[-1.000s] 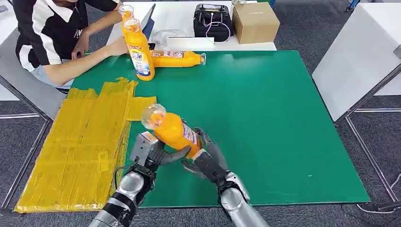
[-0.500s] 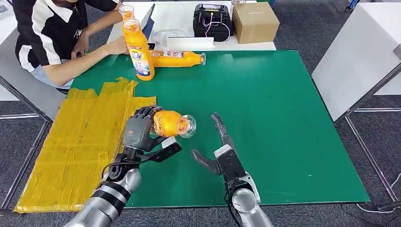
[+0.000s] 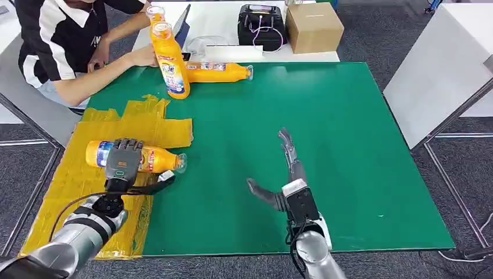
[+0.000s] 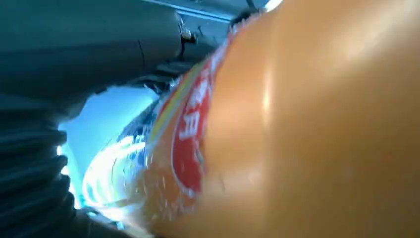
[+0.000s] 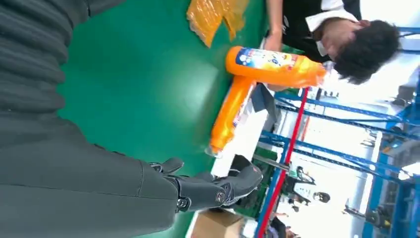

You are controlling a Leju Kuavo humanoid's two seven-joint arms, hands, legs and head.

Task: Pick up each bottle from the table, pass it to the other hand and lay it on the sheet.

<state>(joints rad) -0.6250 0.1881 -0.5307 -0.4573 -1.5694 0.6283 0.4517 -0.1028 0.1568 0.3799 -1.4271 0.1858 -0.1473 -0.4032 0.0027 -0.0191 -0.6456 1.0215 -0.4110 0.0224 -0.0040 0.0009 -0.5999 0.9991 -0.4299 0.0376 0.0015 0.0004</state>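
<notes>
While left robot hand grips one bottle over yellow sheet, right robot hand spread empty, three bottles beyond

Grey carpet floor, white tables

Glossy plastic bottle, crinkled sheet

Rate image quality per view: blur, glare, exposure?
Head view: sharp, evenly lit, the held bottle and left hand crisp over the yellow sheet. Left wrist view: too close, soft, glare streaks on the orange bottle. Right wrist view: green mat clear, bright background washed out.
</notes>
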